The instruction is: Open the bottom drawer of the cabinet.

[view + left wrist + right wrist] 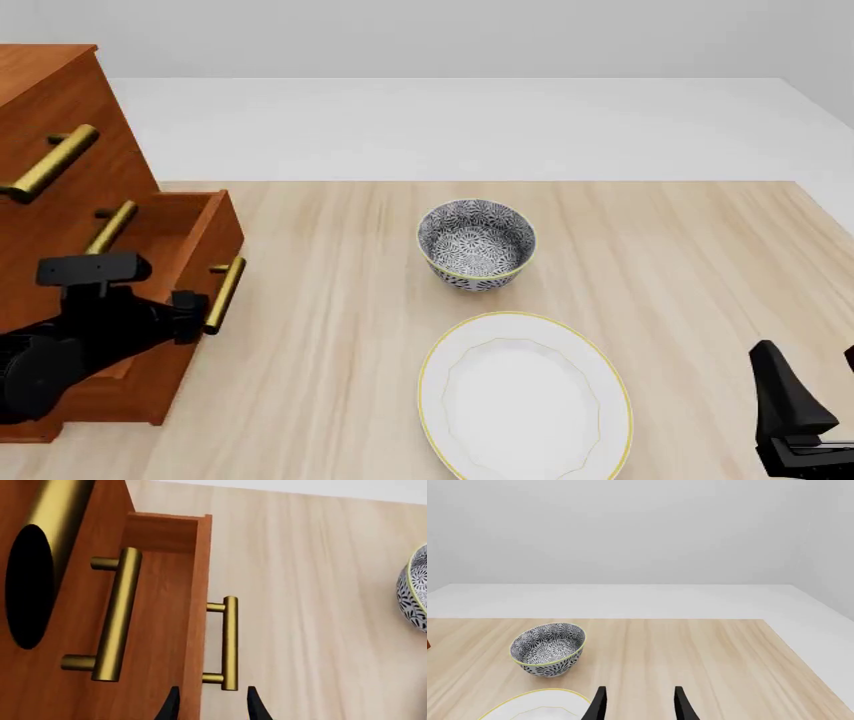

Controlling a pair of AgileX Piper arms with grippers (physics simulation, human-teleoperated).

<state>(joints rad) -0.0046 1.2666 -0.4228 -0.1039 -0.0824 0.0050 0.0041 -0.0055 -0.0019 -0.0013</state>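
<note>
Both pincers gape, holding nothing: left pincer just short of the brass handle on the bottom drawer, which juts partly out of the cabinet at the tabletop's left edge; right pincer near the right edge. Three drawer handles, one bowl, one plate.

big reddish-brown wooden cabinet at the table's left edge, three drawers with brass bar handles, bottom drawer pulled partway out, sticking out past the two above
</note>
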